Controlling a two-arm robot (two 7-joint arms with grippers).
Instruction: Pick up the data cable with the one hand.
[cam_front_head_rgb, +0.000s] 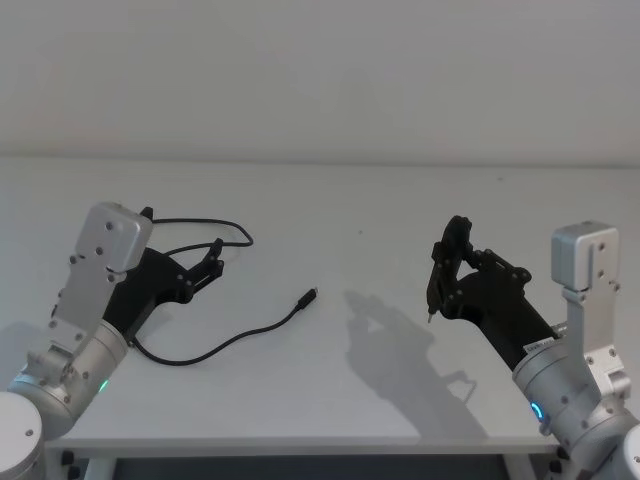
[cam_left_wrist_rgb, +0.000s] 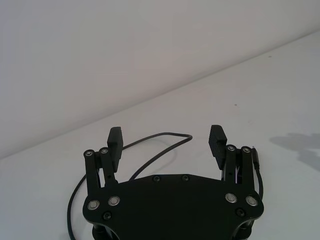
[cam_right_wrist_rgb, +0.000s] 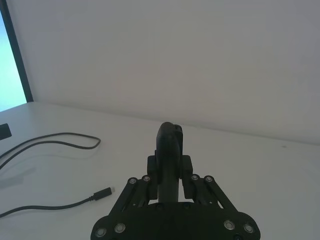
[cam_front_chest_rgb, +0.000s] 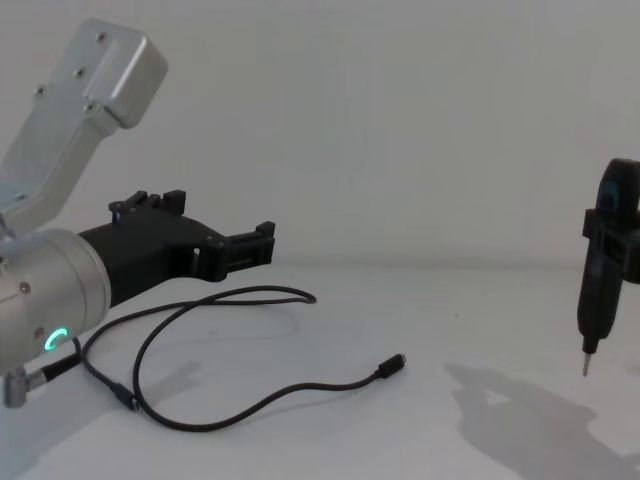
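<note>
The data cable (cam_front_head_rgb: 232, 342) lies in loose black loops on the white table (cam_front_head_rgb: 400, 220), one small plug (cam_front_head_rgb: 310, 295) pointing toward the middle. My left gripper (cam_front_head_rgb: 213, 258), on the wrist with the green ring, hovers open just above the cable's far loop (cam_front_chest_rgb: 250, 292), touching nothing. In the left wrist view the cable (cam_left_wrist_rgb: 175, 134) curves between the spread fingertips of the left gripper (cam_left_wrist_rgb: 166, 141). My right gripper (cam_front_head_rgb: 432, 305) hangs at the right, shut on a black screwdriver-like tool, the tool's pin-like tip (cam_front_chest_rgb: 586, 366) clear of the table. The right wrist view shows the cable (cam_right_wrist_rgb: 60, 135) far to that gripper's (cam_right_wrist_rgb: 170, 131) side.
The table's front edge (cam_front_head_rgb: 300, 448) runs close below the cable's near loop. A plain wall (cam_front_chest_rgb: 400, 120) rises behind the table. Bare tabletop separates the two arms.
</note>
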